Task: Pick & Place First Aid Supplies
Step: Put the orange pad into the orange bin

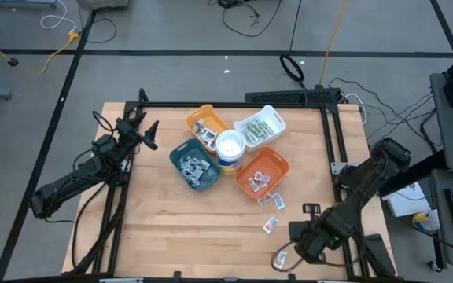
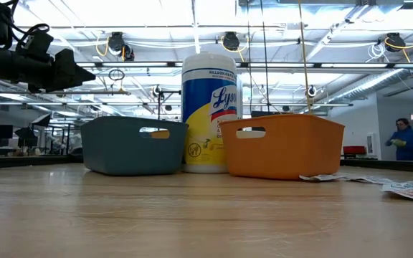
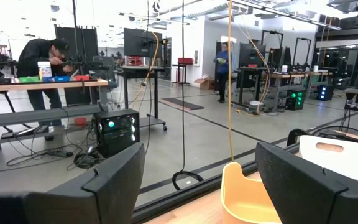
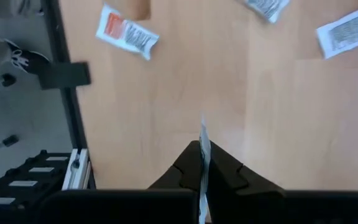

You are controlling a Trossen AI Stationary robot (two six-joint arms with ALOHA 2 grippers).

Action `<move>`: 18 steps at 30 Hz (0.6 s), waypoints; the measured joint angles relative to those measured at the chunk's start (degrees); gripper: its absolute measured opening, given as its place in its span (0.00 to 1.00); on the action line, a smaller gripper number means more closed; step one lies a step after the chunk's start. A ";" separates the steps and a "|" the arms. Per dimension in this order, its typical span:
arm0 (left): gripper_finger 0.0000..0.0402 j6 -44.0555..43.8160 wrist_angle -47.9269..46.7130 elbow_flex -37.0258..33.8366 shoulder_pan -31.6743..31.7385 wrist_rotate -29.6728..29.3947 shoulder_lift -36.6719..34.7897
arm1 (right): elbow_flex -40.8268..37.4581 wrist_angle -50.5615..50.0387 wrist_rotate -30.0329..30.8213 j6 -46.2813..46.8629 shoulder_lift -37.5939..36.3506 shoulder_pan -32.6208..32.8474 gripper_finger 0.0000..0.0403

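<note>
White, thin and edge-on, the flat paper packet (image 4: 204, 155) stands pinched between the right gripper's (image 4: 202, 163) closed dark fingers above bare wood; raise it vertically, keeping the clamp firm, while the left gripper (image 3: 197, 180) waits, fingers apart

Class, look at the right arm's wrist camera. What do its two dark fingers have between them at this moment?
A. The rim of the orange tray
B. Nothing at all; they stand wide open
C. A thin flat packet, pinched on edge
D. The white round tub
C: in the right wrist view the right gripper has its fingers closed together on a thin white packet that sticks out edge-on above the wooden table.
</note>
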 joint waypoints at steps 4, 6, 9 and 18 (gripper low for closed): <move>0.77 0.00 0.00 0.00 -0.02 0.00 0.00 | 0.00 -0.77 0.44 -2.47 0.07 -5.05 0.00; 0.77 0.00 0.00 0.00 0.00 0.00 0.00 | 0.00 -1.00 1.68 -3.77 0.07 -7.99 0.00; 0.77 0.00 0.00 0.00 -0.01 0.00 0.00 | 0.02 -0.91 3.03 -5.23 0.07 -13.06 0.00; 0.77 0.00 0.00 0.00 -0.01 0.00 0.00 | 0.02 -0.96 3.03 -11.89 0.07 -29.91 0.00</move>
